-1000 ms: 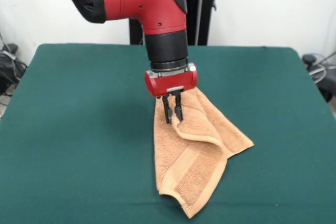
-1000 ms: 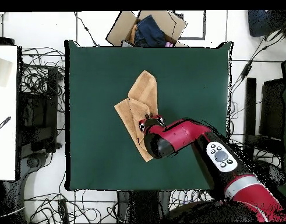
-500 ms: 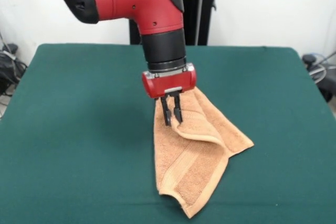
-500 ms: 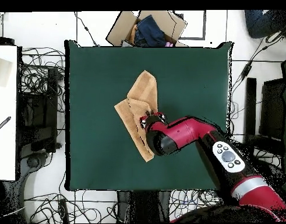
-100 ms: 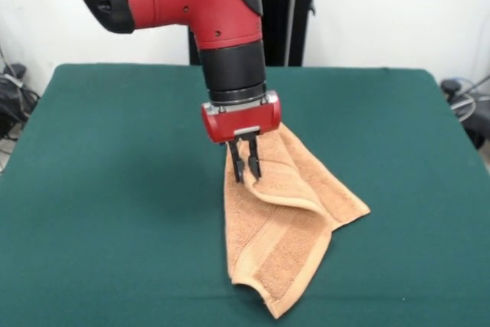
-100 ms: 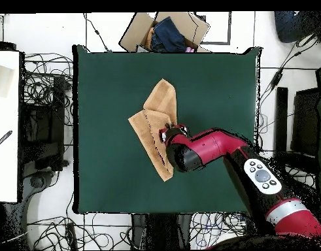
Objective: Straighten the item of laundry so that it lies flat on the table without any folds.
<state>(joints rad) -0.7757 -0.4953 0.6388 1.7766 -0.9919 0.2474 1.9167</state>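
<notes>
Hidden: the arm [image 6: 208, 147] covers part of the towel [image 5: 279, 223] from above.
Pincer [image 5: 244, 168]: nearly shut, holds the towel by the fold.
Towel: folded on the table [image 5: 115, 189], mostly below the pincer.

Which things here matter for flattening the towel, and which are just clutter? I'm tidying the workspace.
Job:
- towel, folded over itself
- table
- claw, over the towel's far end

Lying about:
- cardboard box with dark cloth in it, off the table's edge
- cables on the floor round the table
</notes>
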